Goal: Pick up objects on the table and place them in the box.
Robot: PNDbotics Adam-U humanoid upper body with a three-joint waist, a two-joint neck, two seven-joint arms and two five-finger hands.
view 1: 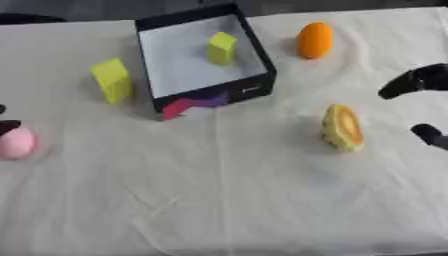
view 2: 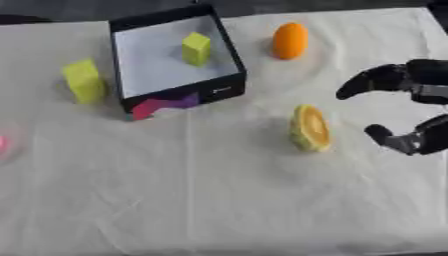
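A black box with a white floor stands at the back centre, and a yellow block is inside it. A second yellow block stands left of the box. An orange fruit lies to the box's right. A yellow-orange cut fruit slice stands on edge at mid right. My right hand is open just right of the slice, fingers above and thumb below, apart from it. A pink ball sits at the left edge with dark parts of my left hand touching its top.
A magenta and purple piece lies against the box's front left corner. A wrinkled white cloth covers the table. The table's far edge runs just behind the box.
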